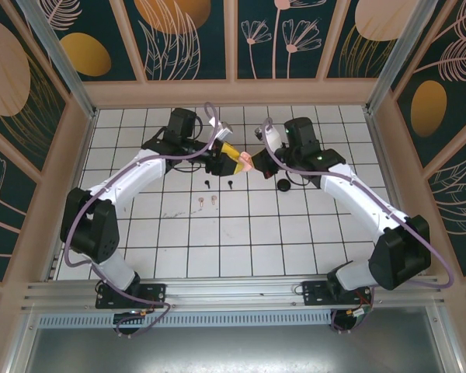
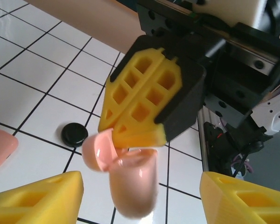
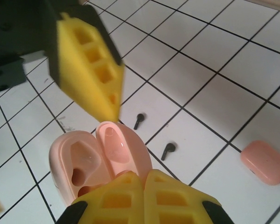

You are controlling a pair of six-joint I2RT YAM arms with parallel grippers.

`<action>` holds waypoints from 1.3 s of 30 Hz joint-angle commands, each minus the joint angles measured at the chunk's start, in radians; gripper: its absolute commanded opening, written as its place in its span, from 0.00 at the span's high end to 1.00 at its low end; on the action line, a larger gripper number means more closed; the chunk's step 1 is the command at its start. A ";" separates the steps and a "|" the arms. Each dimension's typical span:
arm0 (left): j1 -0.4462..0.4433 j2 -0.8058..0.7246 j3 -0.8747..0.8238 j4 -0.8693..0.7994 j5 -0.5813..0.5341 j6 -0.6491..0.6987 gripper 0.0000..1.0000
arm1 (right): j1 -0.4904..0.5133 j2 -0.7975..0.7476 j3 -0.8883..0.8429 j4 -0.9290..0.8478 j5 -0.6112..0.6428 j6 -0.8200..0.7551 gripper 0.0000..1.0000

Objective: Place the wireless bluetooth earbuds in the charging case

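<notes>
Nearest us, the right gripper [image 3: 143, 179] has its yellow fingers pressed together on the lower edge of the pink charging case [image 3: 84, 163]. It holds the case clear of the table [image 1: 295, 233] with the lid open, in our judgement to present the wells, which look empty. The left gripper [image 2: 141, 181] stands partly spread either side of the case, gripping nothing. The black earbuds [image 3: 139, 120] lie on the tiles below, apart from the case; a paler pair [image 1: 208, 202] lies nearer the bases. Both arms reach forward, elbows out, wrists turned inward to meet.
</notes>
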State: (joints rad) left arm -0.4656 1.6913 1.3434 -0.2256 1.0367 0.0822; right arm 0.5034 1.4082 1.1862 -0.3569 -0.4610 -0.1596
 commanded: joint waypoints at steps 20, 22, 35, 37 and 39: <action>0.002 0.016 0.019 -0.096 0.089 0.106 0.43 | 0.056 0.049 0.069 -0.016 0.051 -0.032 1.00; 0.004 0.010 0.013 -0.095 0.091 0.110 0.41 | 0.052 0.045 0.064 -0.017 0.051 -0.034 1.00; 0.018 0.002 0.007 -0.086 0.128 0.112 0.53 | 0.049 0.020 0.036 -0.022 0.048 -0.038 1.00; 0.019 0.001 0.006 -0.087 0.132 0.113 0.53 | 0.049 0.016 0.033 -0.022 0.051 -0.038 1.00; 0.021 -0.001 0.003 -0.087 0.134 0.116 0.53 | 0.050 0.015 0.028 -0.021 0.052 -0.038 1.00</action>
State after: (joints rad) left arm -0.4465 1.7031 1.3445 -0.2977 1.0832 0.1646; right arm 0.5629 1.4391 1.2339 -0.3706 -0.4458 -0.1787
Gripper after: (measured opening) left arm 0.469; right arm 0.051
